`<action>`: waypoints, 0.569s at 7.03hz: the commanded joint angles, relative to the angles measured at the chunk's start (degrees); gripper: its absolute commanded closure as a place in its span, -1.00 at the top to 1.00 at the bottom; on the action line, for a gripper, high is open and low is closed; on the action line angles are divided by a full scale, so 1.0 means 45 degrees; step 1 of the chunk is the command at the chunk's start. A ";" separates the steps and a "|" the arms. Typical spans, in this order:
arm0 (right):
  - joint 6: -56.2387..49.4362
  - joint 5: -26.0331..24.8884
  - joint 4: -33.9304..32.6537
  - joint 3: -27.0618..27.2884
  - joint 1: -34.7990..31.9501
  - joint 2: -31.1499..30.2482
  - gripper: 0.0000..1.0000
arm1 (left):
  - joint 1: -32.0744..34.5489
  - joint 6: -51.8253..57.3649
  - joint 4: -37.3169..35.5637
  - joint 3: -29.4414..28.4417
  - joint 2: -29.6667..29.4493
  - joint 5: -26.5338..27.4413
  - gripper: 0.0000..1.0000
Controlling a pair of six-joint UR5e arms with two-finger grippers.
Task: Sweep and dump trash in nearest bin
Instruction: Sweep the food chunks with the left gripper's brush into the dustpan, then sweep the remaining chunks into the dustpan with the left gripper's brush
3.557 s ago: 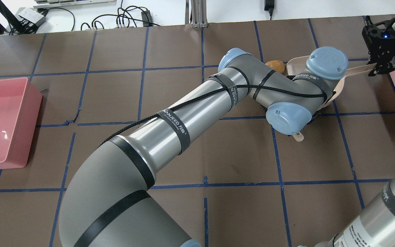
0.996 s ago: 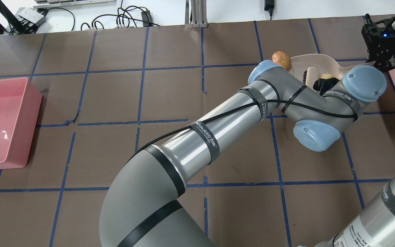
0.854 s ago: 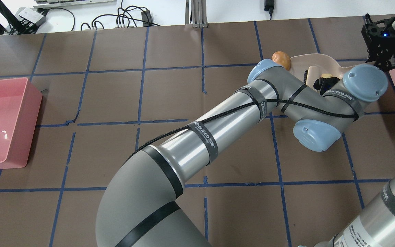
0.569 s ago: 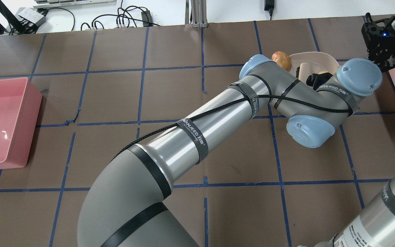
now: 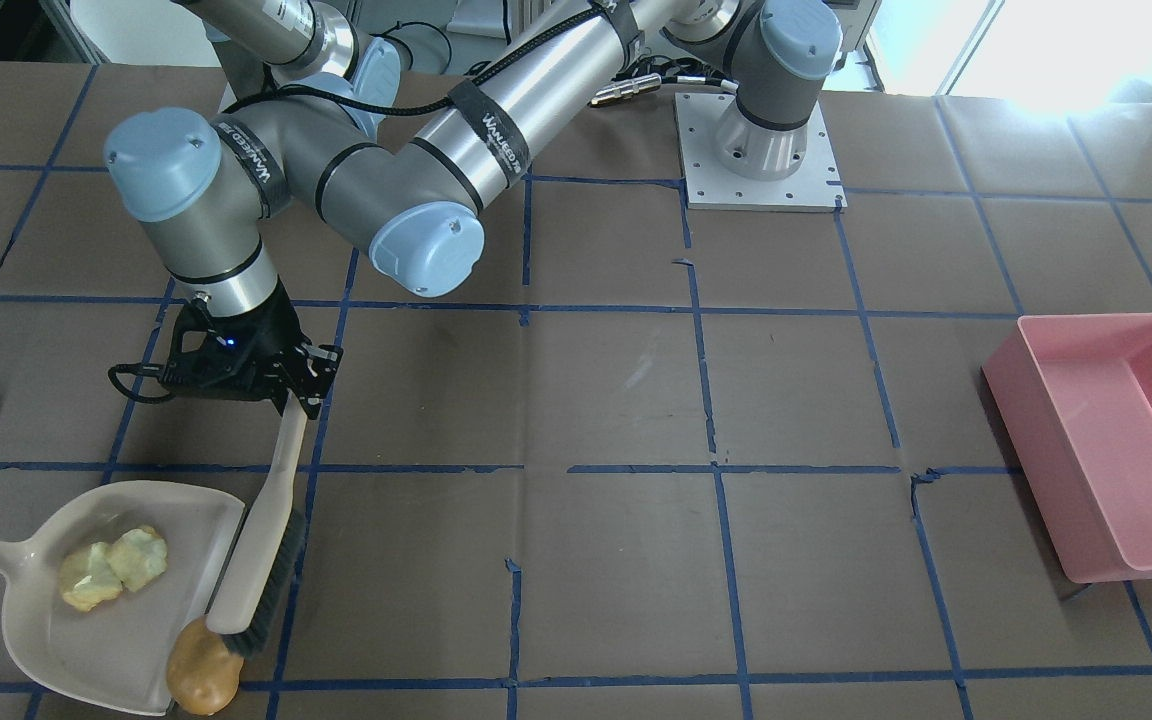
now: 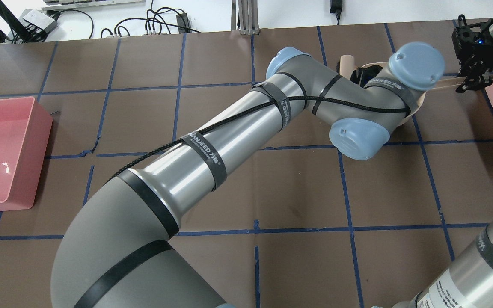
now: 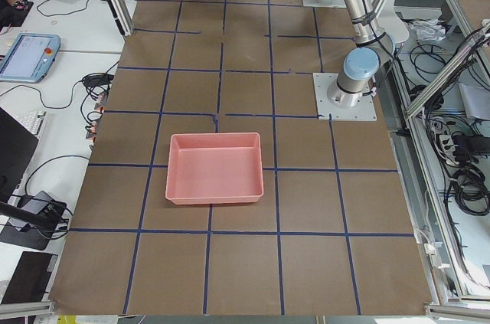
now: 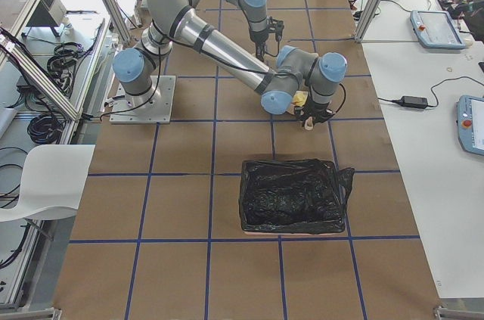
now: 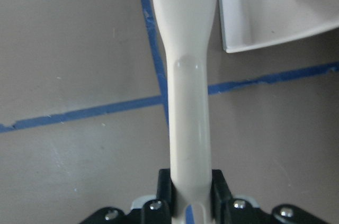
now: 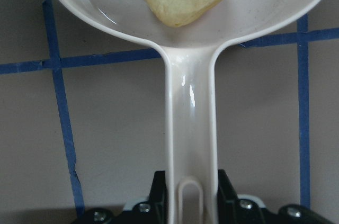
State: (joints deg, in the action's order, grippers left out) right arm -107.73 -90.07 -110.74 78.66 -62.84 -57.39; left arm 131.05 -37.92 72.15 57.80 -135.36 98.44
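- The left gripper is clenched on the tail end of the brush handle, 1 finger on each side. This puts the brush head well ahead of the fingertips and the wrist clear of the pan.
- The right gripper grasps the dustpan at the very end of its handle, with the jaws pinching both edges beside the hanging hole. Held this way, the scoop appears to lie low on the table, its open mouth turned toward the brush.
- 2 pale yellow-green lumps sit in the scoop, straight out from the right gripper past the neck of the handle and well behind the lip.
- The orange-brown lump lies at the end of the bristles farthest from the left gripper, not touching them, at the corner of the pan's mouth. I cannot tell whether it rests on the lip or on the table.
- The brush is raised in the air over the pan's open edge.
- By my judgement, 1 more stroke toward the right gripper is needed to bring the last lump inside before any lifting.
- The black-lined bin stands near the dustpan, while the pink bin is well apart from both grippers. The black-lined one therefore looks nearest for dumping.
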 commanded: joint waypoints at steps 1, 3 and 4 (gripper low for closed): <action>0.0640 -0.0023 0.0000 0.0020 -0.0019 0.0020 -1.00 | -0.1014 -0.0520 0.0079 -0.1272 -0.0909 -0.0137 -1.00; 0.0640 -0.0003 0.0019 0.0020 -0.0019 0.0039 -1.00 | -0.1035 0.0412 0.1710 -0.4161 -0.2921 -0.0176 -1.00; 0.0640 0.0016 0.0000 0.0039 -0.0019 0.0078 -1.00 | -0.1035 0.1405 0.2088 -0.4114 -0.2966 -0.0195 -1.00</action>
State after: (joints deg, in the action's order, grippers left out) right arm -104.89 -90.07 -110.70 78.78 -62.95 -57.20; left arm 126.46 -36.09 78.39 41.86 -146.85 97.69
